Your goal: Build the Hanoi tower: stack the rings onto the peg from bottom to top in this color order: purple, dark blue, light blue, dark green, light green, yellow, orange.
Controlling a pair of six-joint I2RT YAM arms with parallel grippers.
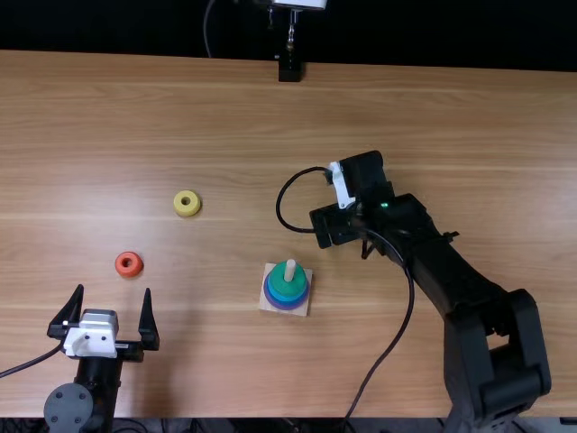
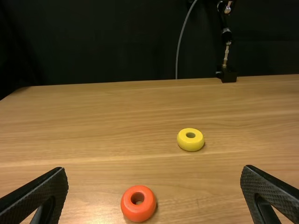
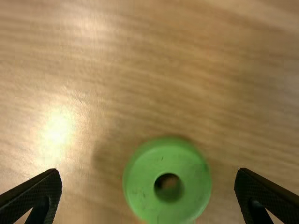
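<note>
Right gripper (image 1: 341,200) open above light green ring (image 3: 140,182); dark green ring (image 1: 283,288) stacked.

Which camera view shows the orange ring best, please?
The left wrist view shows the orange ring best: it is large there, with its hole and rounded side plain. The top view also shows the ring and its hole, but smaller and from steeply above.

Yellow ring (image 2: 190,145) and orange ring (image 2: 125,206), apart on the wooden table (image 2: 93,116), between spread black fingers (image 2: 37,196).

Yellow ring (image 2: 189,145), light-green ring (image 3: 140,182) — lowest ring (image 1: 287,308) perhaps purple
</note>
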